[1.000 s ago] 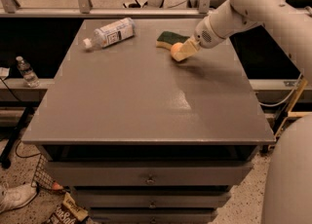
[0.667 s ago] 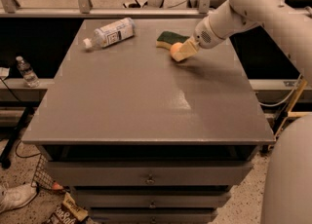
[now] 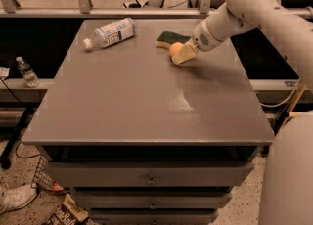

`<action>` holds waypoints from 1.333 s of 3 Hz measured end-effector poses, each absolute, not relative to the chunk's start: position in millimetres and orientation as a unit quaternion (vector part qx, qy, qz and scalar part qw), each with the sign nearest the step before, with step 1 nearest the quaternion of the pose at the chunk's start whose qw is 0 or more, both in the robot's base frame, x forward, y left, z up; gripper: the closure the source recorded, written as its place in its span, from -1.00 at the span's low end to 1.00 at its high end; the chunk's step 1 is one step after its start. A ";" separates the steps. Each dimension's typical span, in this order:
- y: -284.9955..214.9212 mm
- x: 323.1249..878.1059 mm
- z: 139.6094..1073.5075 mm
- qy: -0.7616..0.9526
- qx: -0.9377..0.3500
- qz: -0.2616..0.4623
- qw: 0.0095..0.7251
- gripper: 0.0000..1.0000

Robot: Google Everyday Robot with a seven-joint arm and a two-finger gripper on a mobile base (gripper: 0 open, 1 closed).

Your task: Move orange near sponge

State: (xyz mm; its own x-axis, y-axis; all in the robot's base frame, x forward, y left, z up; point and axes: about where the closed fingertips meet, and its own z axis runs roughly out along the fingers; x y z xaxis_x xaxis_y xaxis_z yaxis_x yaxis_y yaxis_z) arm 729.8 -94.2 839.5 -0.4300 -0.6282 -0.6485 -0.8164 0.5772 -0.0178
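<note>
The orange (image 3: 174,49) is a small round fruit at the back of the grey table (image 3: 146,101), right of centre. It lies just in front of the sponge (image 3: 170,36), which shows a dark green top and a pale yellow edge, and the two look almost touching. My gripper (image 3: 182,54) reaches in from the right on the white arm (image 3: 234,13) and sits right against the orange's right side, low over the table. Part of the orange is hidden behind the gripper.
A clear plastic bottle (image 3: 110,33) with a white label lies on its side at the table's back left. A rail (image 3: 146,11) runs behind the table. A small bottle (image 3: 27,71) stands on a ledge to the left. Drawers (image 3: 146,177) are below the table top.
</note>
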 end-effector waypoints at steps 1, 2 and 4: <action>-92.1 729.9 837.0 0.832 -0.435 0.153 0.309 -1.00; -91.9 729.8 836.7 0.832 -0.435 0.153 0.309 -1.00; -140.1 693.7 864.4 0.848 -0.377 0.115 0.354 -1.00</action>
